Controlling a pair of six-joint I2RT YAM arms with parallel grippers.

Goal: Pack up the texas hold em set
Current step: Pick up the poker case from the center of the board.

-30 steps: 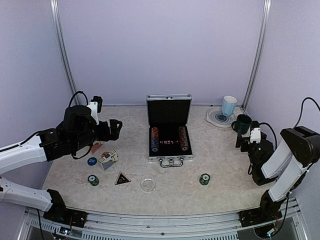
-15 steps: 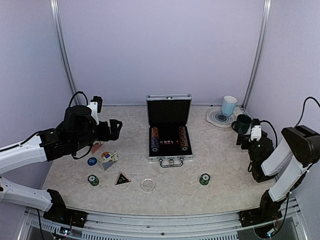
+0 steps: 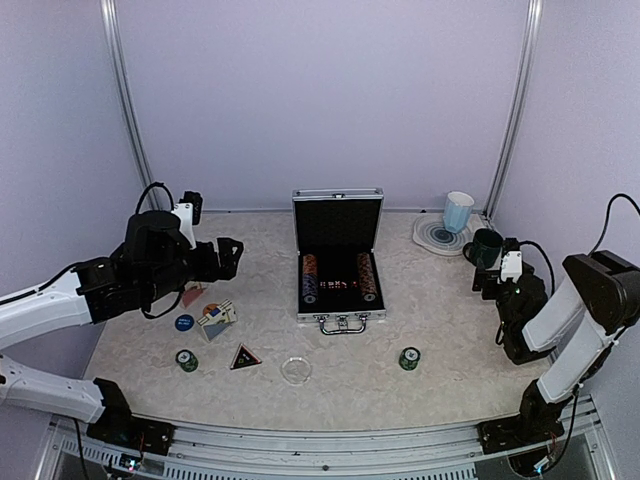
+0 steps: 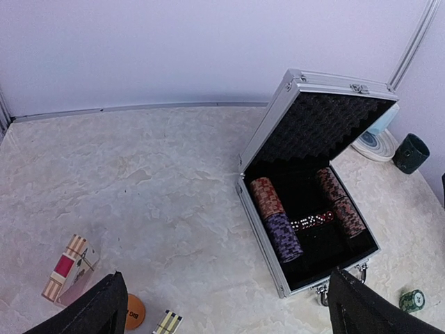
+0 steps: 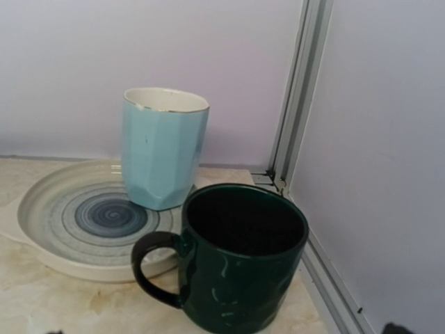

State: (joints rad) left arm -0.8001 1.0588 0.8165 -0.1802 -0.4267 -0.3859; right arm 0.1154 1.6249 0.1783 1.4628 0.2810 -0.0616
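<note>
Open briefcase (image 3: 338,262) at centre frame, lid up, awaiting loose pieces.
Card decks (image 3: 216,316), black triangle (image 3: 245,357) and clear disc (image 3: 295,370) scattered lower left of case, nearest left gripper (image 3: 232,258), fingers spread, empty; right gripper (image 3: 488,280), likewise agape, far right beside dark mug (image 3: 488,246).

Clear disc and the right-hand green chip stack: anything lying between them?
Nothing: in the top view the table is bare between the clear disc and the green chip stack.
</note>
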